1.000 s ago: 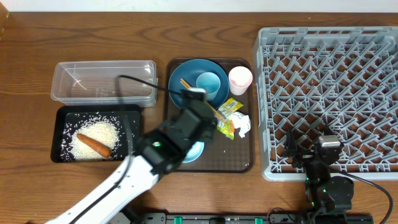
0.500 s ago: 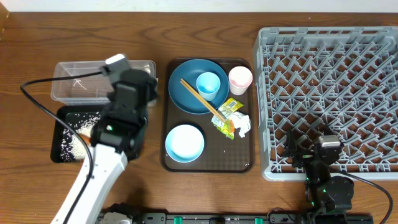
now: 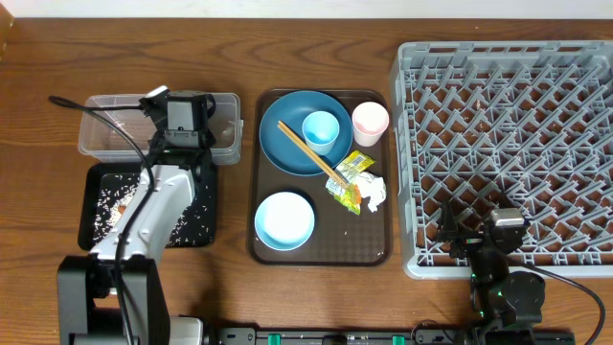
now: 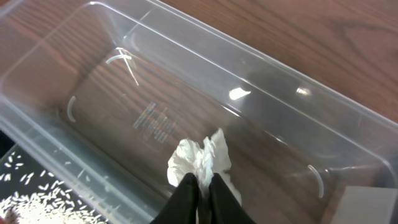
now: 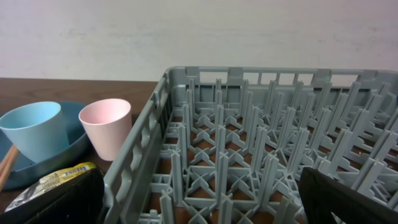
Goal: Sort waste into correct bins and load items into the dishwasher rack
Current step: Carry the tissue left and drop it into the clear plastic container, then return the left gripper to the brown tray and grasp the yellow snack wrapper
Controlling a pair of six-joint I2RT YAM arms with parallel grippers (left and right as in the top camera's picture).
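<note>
Above the surface, my left gripper (image 3: 184,117) hangs over the tub (image 3: 103,144), next to the black tray (image 3: 96,236) scattered with rice (image 3: 111,201). On the brown tray (image 3: 345,240) sit the plate (image 3: 287,144), blue cup (image 3: 321,129), pink cup (image 3: 371,123), chopsticks (image 3: 308,147), bowl (image 3: 284,218), wrapper (image 3: 352,167) and a white wad (image 3: 374,193). The rack (image 3: 508,125) holds nothing, and my right gripper (image 3: 488,251) is parked at its near edge.

At my left wrist, the fingers (image 4: 186,198) are almost together, pinched on a napkin (image 4: 200,158) above the tub.

At my right wrist, the fingers (image 5: 68,199) stand wide apart and grip nothing — rack ahead, both cups off to the side.

I'd call this early. The rice looks sorted and the napkin is all but binned — the wrapper, the wad and every dish are left to do.
</note>
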